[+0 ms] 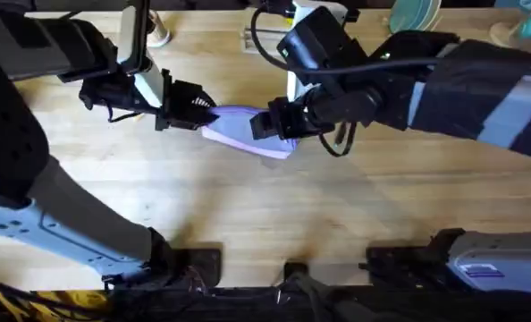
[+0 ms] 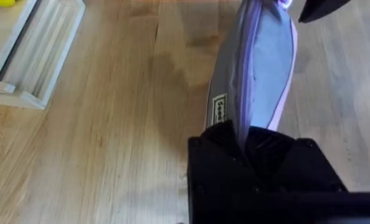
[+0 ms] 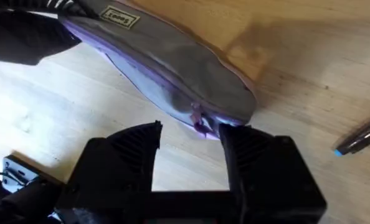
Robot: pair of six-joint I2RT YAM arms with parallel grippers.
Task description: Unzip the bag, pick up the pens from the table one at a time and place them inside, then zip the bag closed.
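Note:
The lavender bag point(image 1: 240, 131) lies mid-table, its zipper line running along its top. My left gripper point(image 1: 200, 113) is shut on the bag's left end, and the black fingers point(image 2: 222, 146) pinch the fabric of the bag point(image 2: 260, 68). At the bag's other end my right gripper point(image 1: 273, 125) is open. In the right wrist view the gripper point(image 3: 191, 129) has the purple zipper pull point(image 3: 199, 119) just at the gap between its fingertips, at the end of the bag point(image 3: 166, 56). A black pen point(image 3: 362, 138) with a bluish end lies on the wooden table point(image 1: 274, 206) beyond the bag.
A white slatted rack point(image 2: 38, 46) stands on the table to one side of the bag, with a small yellow object point(image 2: 1, 2) past it. Teal items point(image 1: 416, 12) sit at the far right edge. The right arm point(image 1: 444, 80) stretches over the table's right half.

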